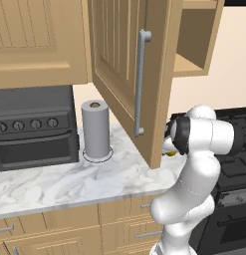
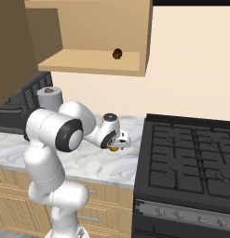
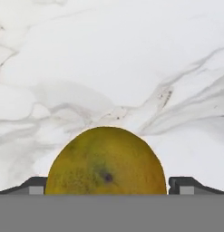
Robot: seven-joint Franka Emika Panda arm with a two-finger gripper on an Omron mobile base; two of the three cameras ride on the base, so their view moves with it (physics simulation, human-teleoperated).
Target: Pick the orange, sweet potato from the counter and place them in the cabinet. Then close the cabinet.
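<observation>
counter point(image 3: 109, 54): one orange point(image 3: 106, 163) between pincer point(image 3: 106, 188) fingertips.

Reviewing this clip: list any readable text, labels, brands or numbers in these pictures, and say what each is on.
None can be read.
The knobs on the dark oven carry marks too small to read.
The orange, the paper-towel roll, the cabinet, the counter and the stove bear no lettering.
</observation>
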